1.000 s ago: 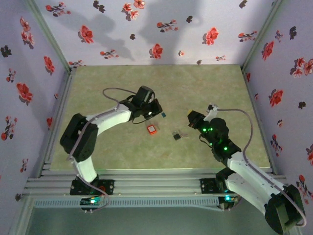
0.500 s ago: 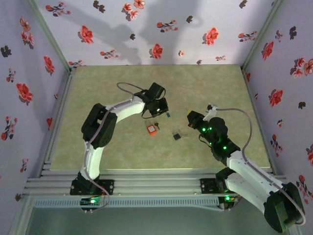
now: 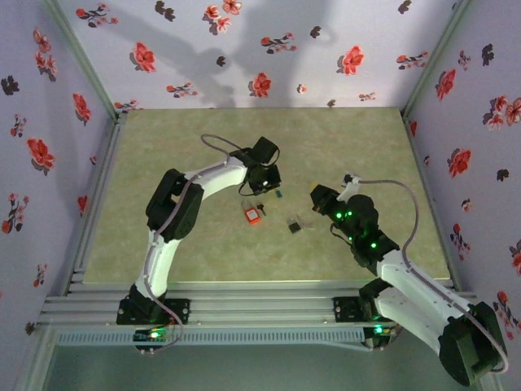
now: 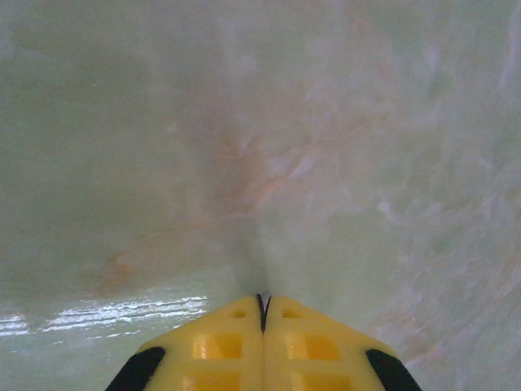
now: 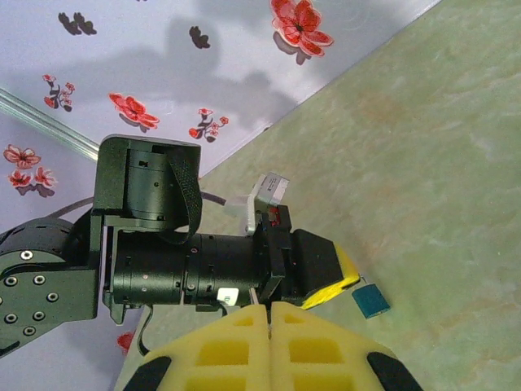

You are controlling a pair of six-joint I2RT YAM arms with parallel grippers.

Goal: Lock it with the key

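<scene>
Left fingers (image 4: 228, 342) and right fingers (image 5: 228, 342) are both pressed shut, the left ones pinching the small teal square by its thin metal end; the lock (image 3: 253, 215) lies loose on the worktop (image 3: 163, 163) just near-side of the left fingers, not touching; unheld, it may well skid aside when pushed at from one side.

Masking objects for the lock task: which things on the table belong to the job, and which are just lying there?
Job:
- lock
- small dark piece, possibly the key; too small to tell

In the left fingers:
- small teal square
</scene>
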